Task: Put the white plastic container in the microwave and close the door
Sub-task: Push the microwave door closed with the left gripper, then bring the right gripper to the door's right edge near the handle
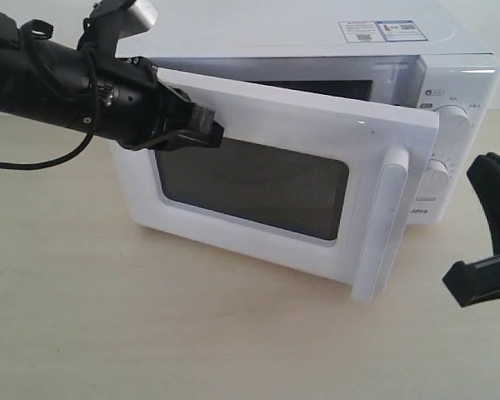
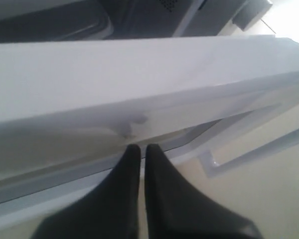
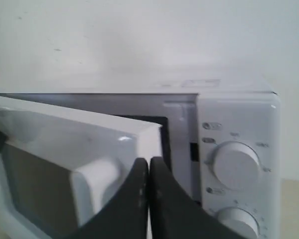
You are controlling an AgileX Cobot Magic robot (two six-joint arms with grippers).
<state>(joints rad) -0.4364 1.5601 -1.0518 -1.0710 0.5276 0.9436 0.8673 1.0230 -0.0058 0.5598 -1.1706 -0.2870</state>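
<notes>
The white microwave [image 1: 317, 37] stands on the table with its door [image 1: 258, 187] ajar, swung partway toward the front. My left gripper [image 1: 207, 129] is shut, its tips against the door's outer face near the upper corner by the hinge; the left wrist view shows the shut fingertips [image 2: 132, 149] touching the door [image 2: 139, 84]. Past the door's top edge, a pale box with a rounded corner [image 2: 50, 22] lies in the dark cavity; it looks like the white plastic container. My right gripper [image 1: 477, 282] hangs shut and empty at the right, apart from the handle [image 1: 392, 217].
Two round dials [image 1: 450, 117] [image 1: 437, 171] sit on the control panel at the right. Stickers [image 1: 379, 31] lie on the microwave's top. The light wooden table [image 1: 150, 333] stretches in front. In the right wrist view the shut gripper [image 3: 148, 162] faces the door's handle end [image 3: 97, 181] and the dials [image 3: 236, 164].
</notes>
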